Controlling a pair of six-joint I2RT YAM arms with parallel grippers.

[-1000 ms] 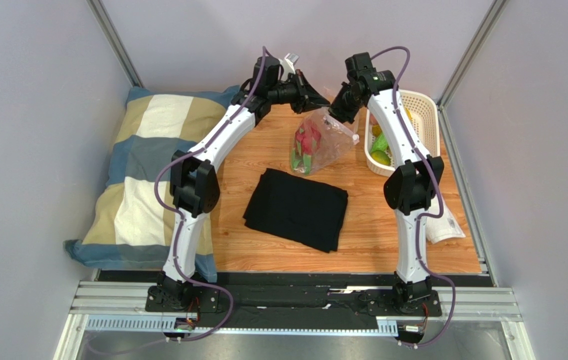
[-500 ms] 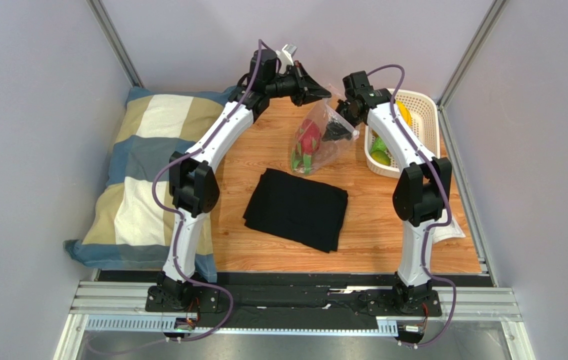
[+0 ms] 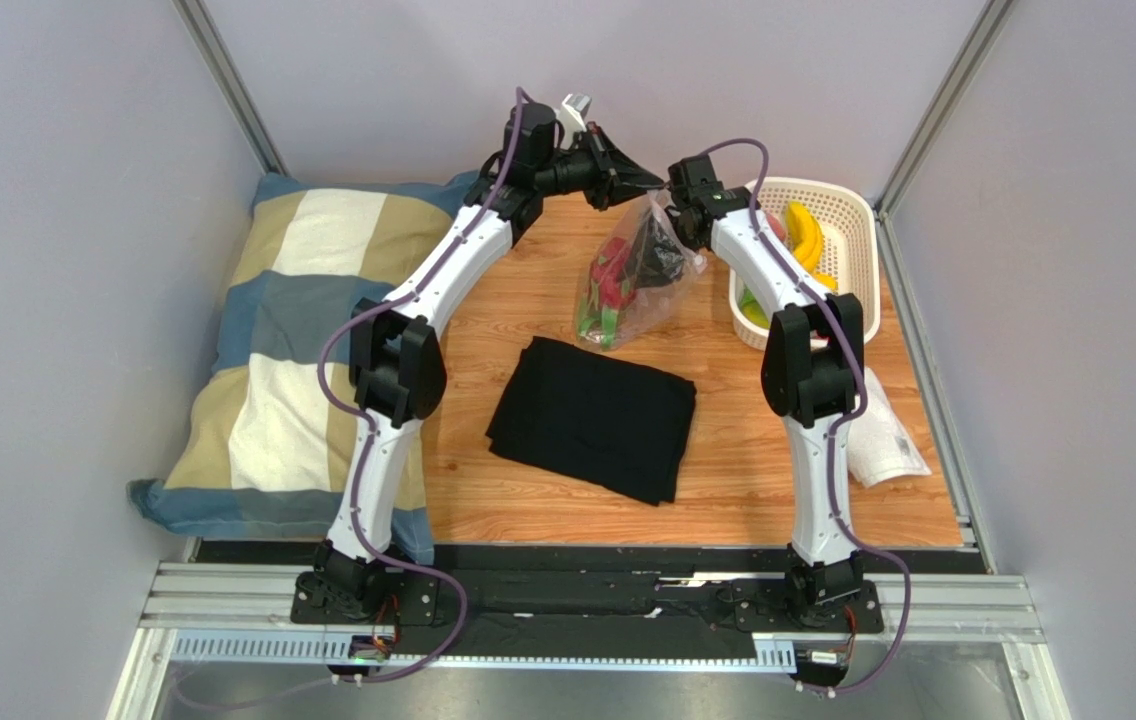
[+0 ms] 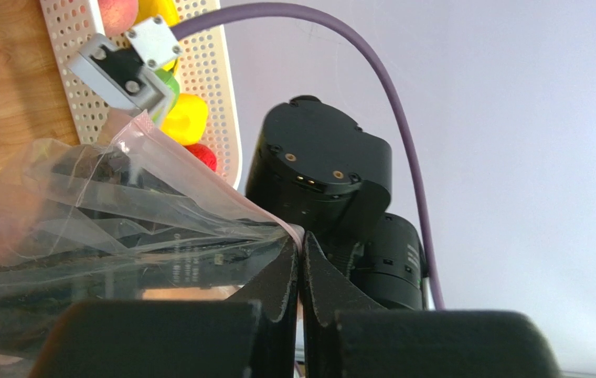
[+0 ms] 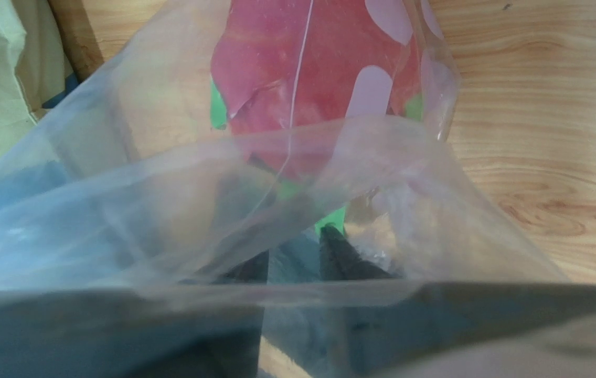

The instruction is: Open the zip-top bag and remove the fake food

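Left of the basket (image 3: 818, 186), the left gripper (image 4: 299, 261) pinches the zip-top bag (image 3: 622, 293) by its top edge. The right gripper (image 5: 293, 264), fingers slightly parted, sits inside near the fake food (image 5: 317, 87).

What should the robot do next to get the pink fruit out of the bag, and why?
Probably ease the right gripper a little deeper toward the pink-red fruit and close on it. The left gripper pinches the zip-top bag by its pinkish edge, holding the mouth up. The right gripper's fingers sit apart among the plastic, with the fruit just ahead and not yet gripped.
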